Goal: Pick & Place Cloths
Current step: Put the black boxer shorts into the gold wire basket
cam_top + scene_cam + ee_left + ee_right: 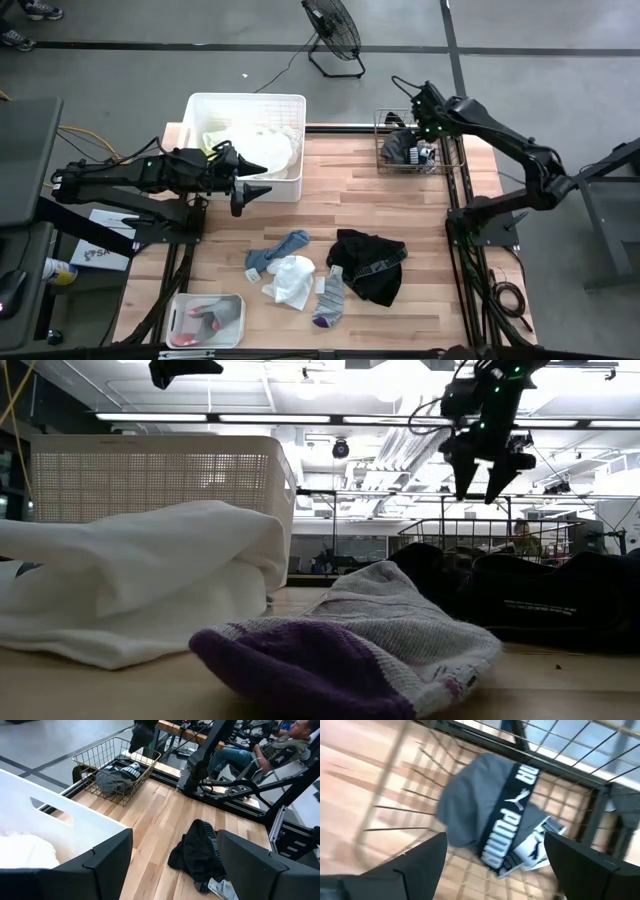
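My left gripper (250,192) (175,839) is open and holds nothing; it hovers by the near wall of the big white bin (195,105), which holds white and neon yellow cloths (255,148). My right gripper (416,122) (495,842) hangs open above the wire basket (384,120). In the basket lies a dark grey garment with a lettered waistband (485,805). A blue sock (282,250), a white cloth (292,282), a grey-purple sock (330,300) and a black garment (368,265) lie crumpled on the table.
A small white bin (178,312) at the table's near left corner holds a grey-pink cloth (208,320). A floor fan (332,30) stands beyond the far edge. A seated person (295,735) shows past the table's right side. Bare wood (340,190) lies between the bins and the cloths.
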Tool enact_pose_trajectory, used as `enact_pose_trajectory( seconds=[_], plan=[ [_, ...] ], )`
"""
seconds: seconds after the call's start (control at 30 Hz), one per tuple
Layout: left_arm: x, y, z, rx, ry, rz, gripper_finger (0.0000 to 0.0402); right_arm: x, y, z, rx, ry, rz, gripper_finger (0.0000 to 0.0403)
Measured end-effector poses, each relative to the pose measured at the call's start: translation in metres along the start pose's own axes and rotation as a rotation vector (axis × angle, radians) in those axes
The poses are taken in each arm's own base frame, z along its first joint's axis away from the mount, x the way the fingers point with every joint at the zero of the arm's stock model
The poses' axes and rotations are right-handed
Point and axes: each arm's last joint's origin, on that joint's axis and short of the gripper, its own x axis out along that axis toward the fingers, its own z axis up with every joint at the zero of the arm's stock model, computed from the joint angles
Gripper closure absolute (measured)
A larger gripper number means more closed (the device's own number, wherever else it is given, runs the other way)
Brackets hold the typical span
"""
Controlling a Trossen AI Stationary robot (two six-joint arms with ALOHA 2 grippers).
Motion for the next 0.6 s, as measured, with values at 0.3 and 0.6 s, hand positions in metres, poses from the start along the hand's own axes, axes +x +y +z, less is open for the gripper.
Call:
enact_pose_trajectory(
  seconds=[0.3, 0.6],
  plan=[
    [0.0, 0.0, -0.005, 0.009, 0.056, -0.021, 0.0117, -0.034, 0.012, -0.018, 0.08, -0.038, 0.189, 0.0077],
    [0.0, 0.001, -0.008, 0.016, 0.096, -0.026, 0.0117, -0.059, 0.045, -0.048, 0.031, -0.037, 0.319, 0.0077]
  ],
)
